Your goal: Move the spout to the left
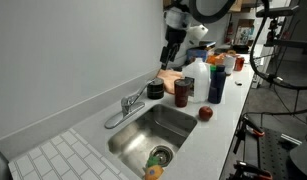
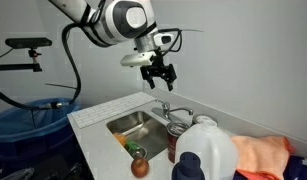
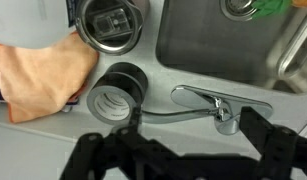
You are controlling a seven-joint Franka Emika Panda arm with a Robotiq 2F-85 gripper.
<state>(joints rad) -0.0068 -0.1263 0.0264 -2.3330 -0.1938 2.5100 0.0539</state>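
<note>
The chrome spout (image 1: pixel 117 117) reaches from its short base at the back of the counter toward the black tape roll beside the steel sink (image 1: pixel 178 125). In the wrist view the spout (image 3: pixel 178 114) is a thin tube running left from the base (image 3: pixel 225 122), under the lever handle (image 3: pixel 201 97). My gripper (image 1: pixel 171 45) hangs high above the counter behind the faucet and touches nothing. It also shows in an exterior view (image 2: pixel 159 76). In the wrist view its two dark fingers (image 3: pixel 178 152) stand wide apart and empty, and the faucet lies between and beyond them.
A black tape roll (image 3: pixel 118 90), an orange cloth (image 3: pixel 38 75) and a red can (image 1: pixel 182 93) sit by the faucet. A white jug (image 1: pixel 196 78), a blue bottle (image 1: pixel 215 85) and an apple (image 1: pixel 205 113) stand along the counter. The drain (image 1: pixel 161 155) is in the basin.
</note>
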